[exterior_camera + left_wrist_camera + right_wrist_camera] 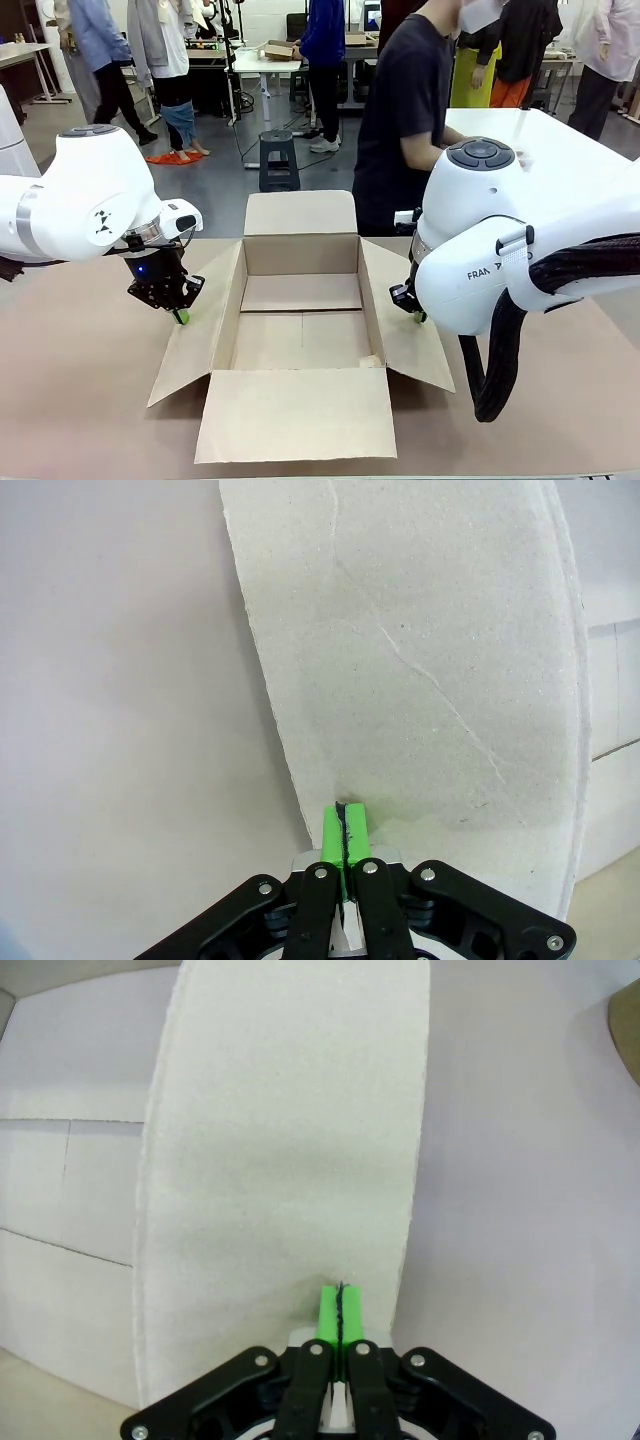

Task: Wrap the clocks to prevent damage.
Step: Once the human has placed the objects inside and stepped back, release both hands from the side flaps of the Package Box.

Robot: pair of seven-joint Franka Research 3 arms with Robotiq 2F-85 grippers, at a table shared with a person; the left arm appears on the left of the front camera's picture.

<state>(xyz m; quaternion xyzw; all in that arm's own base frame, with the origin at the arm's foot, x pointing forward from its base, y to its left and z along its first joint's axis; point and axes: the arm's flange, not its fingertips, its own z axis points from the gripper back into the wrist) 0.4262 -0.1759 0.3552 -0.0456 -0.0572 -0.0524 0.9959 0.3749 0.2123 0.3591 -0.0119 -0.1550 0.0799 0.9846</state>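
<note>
The clocks are out of view. An open cardboard box (300,255) stands mid-table with nothing inside and all flaps spread outward. My left gripper (181,317) is shut, its green pads pressed together with nothing between them, and its tip rests at the outer edge of the left flap (195,335). The left wrist view shows that gripper (346,818) over the flap's edge (420,660). My right gripper (420,317) is also shut, with its tip on the right flap (400,335). In the right wrist view the shut pads (340,1302) meet that flap (290,1140).
A person in a black shirt (405,110) stands at the far side, just behind the box. A white table (565,140) is at the back right and a dark stool (279,160) on the floor beyond. Bare brown tabletop (80,400) lies left and right of the box.
</note>
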